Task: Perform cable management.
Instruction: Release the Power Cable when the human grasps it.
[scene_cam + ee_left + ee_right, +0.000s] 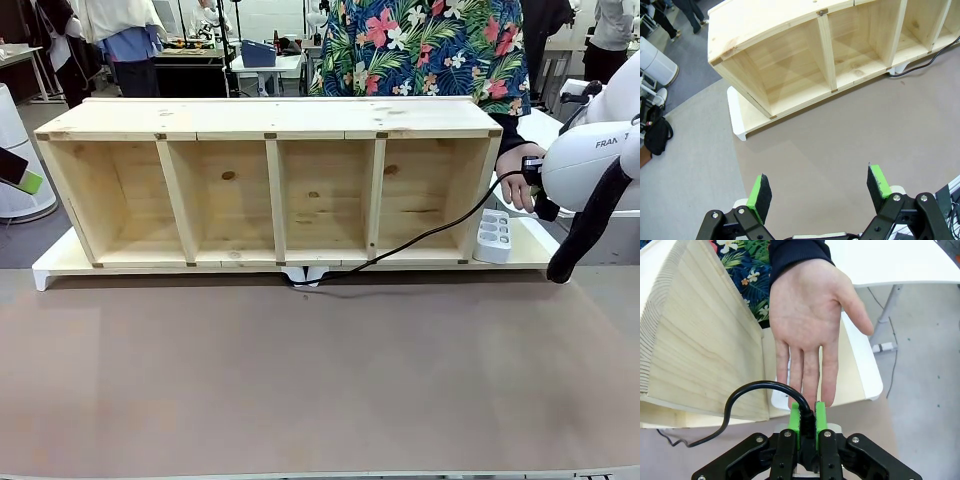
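Note:
The black cable (420,240) runs from under the middle of the wooden shelf (270,120) across the table and up to the right. There my right gripper (528,172) is shut on it, close to the person's hand (512,170). In the right wrist view the green pads (794,421) pinch the cable (765,383), which loops off to the left, and the open palm (810,315) lies just beyond the fingertips. The plug is between my right gripper's fingers. My left gripper (819,190) hangs open above the table's left part, holding nothing.
A white power strip (493,237) stands against the shelf's right end on the white base board (60,262). The shelf has several open compartments. The brown table top (320,380) stretches in front of it. A person in a flowered shirt stands behind the shelf.

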Available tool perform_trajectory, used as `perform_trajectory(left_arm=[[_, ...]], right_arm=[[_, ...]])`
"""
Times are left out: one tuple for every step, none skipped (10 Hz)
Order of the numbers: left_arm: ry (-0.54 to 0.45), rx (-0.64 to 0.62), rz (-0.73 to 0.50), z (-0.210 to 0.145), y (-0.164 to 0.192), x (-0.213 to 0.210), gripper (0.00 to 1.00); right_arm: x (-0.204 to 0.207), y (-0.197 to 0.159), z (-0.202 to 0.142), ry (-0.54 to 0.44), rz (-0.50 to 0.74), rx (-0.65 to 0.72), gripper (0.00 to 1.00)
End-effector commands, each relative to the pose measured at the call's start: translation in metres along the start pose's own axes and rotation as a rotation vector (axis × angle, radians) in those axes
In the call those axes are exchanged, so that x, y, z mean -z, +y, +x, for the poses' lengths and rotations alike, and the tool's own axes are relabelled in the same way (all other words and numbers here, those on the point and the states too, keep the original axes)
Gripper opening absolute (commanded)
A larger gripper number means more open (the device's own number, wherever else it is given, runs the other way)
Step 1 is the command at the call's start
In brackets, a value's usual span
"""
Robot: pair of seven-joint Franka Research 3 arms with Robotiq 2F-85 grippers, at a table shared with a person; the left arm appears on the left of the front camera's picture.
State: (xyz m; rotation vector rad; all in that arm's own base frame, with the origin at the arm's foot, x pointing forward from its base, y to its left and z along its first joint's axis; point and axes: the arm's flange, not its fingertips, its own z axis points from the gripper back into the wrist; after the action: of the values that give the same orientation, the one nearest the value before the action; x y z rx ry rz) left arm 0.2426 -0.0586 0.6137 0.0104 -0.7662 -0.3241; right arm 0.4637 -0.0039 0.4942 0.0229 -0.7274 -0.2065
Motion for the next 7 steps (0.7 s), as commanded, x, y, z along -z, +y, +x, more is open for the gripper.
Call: perform_trajectory(left_arm=[[-0.006, -0.004, -0.001, 0.001, 0.0009, 0.0006, 1.0], [-0.006, -0.004, -0.001, 0.001, 0.0009, 0.0006, 1.0], [-0.006, -0.004, -0.001, 0.001, 0.0009, 0.0006, 1.0], [-0.006, -0.004, -0.001, 0.001, 0.0009, 0.0006, 1.0], [-0.006, -0.004, -0.001, 0.001, 0.0009, 0.0006, 1.0], [-0.006, -0.004, -0.001, 0.001, 0.0009, 0.0006, 1.0], [-0.006, -0.004, -0.001, 0.001, 0.0009, 0.0006, 1.0]], right_arm=[[-0.0027, 0.001, 0.0007, -0.004, 0.001, -0.001, 0.15], [-0.0027, 0.001, 0.0007, -0.004, 0.001, -0.001, 0.15], [-0.0027, 0.001, 0.0007, -0.004, 0.001, -0.001, 0.15], [-0.0027, 0.001, 0.0007, -0.004, 0.001, -0.001, 0.15], [0.0, 0.0, 0.0, 0.0, 0.0, 0.0, 0.15], [0.0014, 0.0041, -0.0006, -0.003, 0.004, -0.007, 0.15], [0.0012, 0.0069, -0.0023, -0.012, 0.008, -0.023, 0.15]])
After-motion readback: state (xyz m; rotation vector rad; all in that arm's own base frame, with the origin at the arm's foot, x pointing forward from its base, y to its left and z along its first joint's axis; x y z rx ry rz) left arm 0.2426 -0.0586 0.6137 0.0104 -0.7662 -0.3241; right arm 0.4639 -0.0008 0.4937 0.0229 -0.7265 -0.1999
